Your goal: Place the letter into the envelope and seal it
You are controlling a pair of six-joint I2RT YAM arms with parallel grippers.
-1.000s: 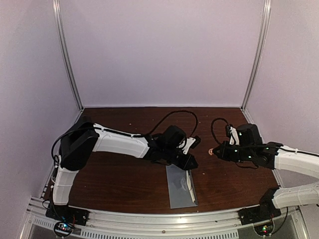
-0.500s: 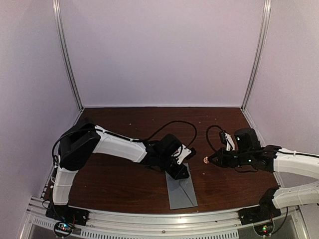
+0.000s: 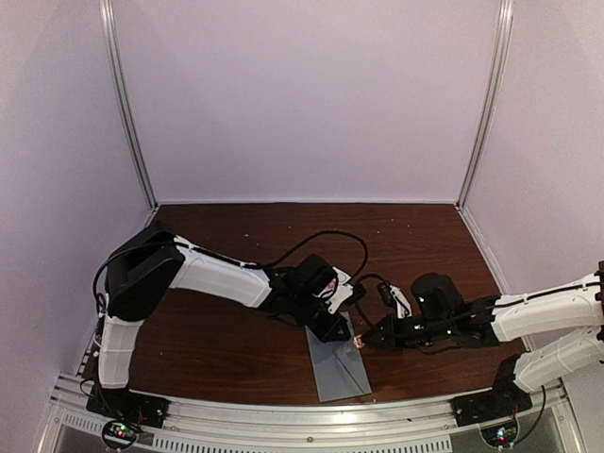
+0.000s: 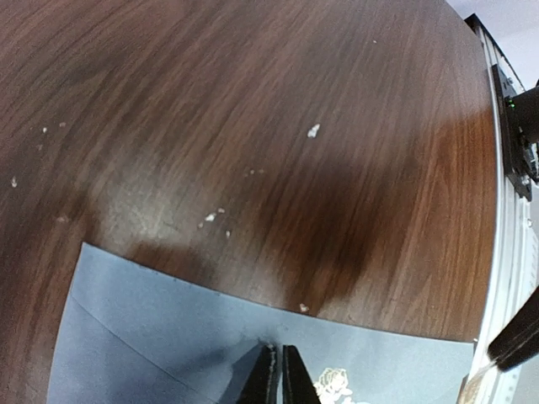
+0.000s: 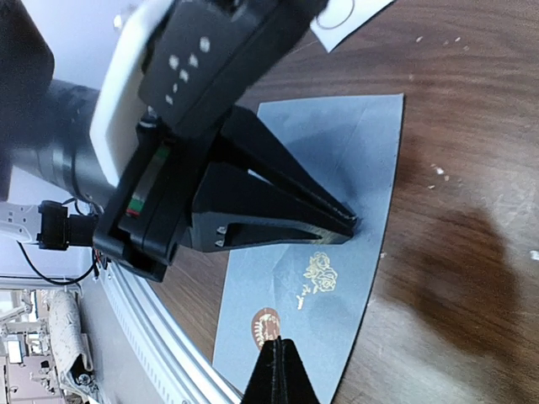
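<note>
The grey-blue envelope point(image 3: 337, 366) lies flat near the table's front edge, flap side up, with a gold rose point(image 5: 320, 272) printed on it. The letter does not show. My left gripper point(image 3: 342, 332) is shut, its black fingertips point(image 5: 341, 224) pressed down on the envelope point(image 4: 160, 328) near its far edge, with nothing between them point(image 4: 277, 349). My right gripper point(image 5: 280, 343) is shut on a round brown-red sticker point(image 5: 264, 323), held in the air by the envelope's right edge, just right of the left gripper point(image 3: 361, 343).
A white card point(image 5: 347, 15) lies on the brown table beyond the envelope. The metal front rail point(image 3: 311, 415) runs close to the envelope's near end. Black cables point(image 3: 340, 241) loop behind both wrists. Pale walls enclose the back and sides.
The right arm has swung left and down from the table's right side, bringing the sticker to the envelope's right edge. The left gripper has slid nearer along the envelope and closed a little more.
</note>
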